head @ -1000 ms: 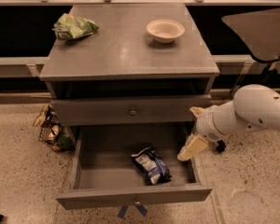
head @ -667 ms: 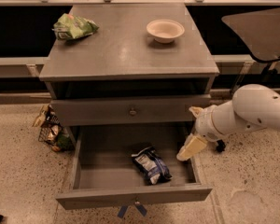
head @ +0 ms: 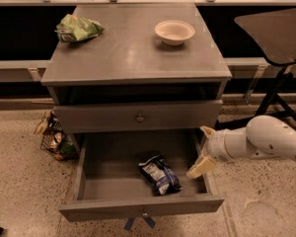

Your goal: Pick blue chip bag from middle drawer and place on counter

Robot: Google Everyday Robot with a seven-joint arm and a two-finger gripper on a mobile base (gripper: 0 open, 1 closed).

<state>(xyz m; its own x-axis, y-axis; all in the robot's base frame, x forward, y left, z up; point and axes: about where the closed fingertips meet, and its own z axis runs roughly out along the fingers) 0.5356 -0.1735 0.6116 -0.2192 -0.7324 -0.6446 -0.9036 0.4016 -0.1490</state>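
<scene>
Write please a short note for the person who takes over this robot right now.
Gripper: open, empty, at the right wall of the open drawer, near the blue chip bag but not touching it.
The bag lies flat in that drawer, right of centre.
Counter: holds a green bag and a bowl.
Done: drawer is open.
Left: grasp the bag, lift it out, set it on the counter.
</scene>
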